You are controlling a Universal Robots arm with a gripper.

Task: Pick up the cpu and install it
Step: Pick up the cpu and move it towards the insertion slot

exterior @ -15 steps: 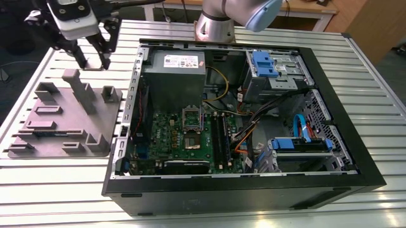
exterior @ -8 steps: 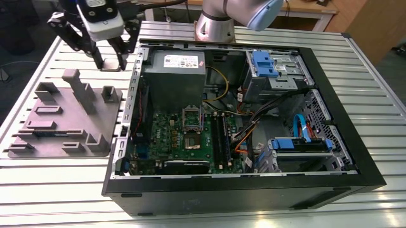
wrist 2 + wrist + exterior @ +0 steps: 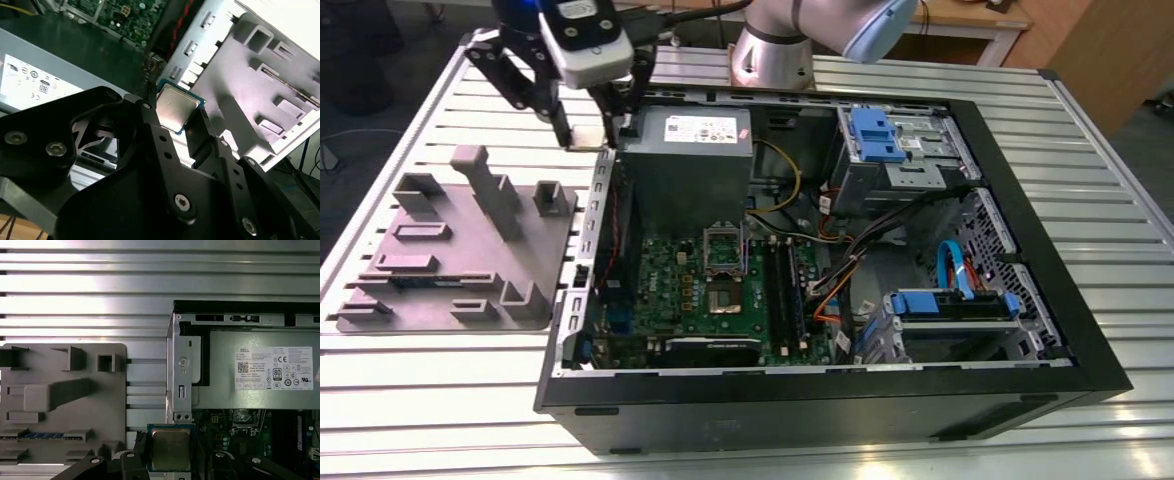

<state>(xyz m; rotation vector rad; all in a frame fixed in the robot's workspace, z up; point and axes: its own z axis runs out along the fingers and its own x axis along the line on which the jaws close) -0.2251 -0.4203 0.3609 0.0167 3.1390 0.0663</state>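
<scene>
Over the case point(image 3: 827, 402) wall nearest the grey tray point(image 3: 454, 242), your jaws hold the cpu point(image 3: 170, 447) by its edges, clear of the bench point(image 3: 1121, 250).

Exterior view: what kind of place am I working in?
Likely a robotics lab bench: a slotted aluminium table, an open computer case, a grey parts fixture, the gripper holding the cpu.
</scene>
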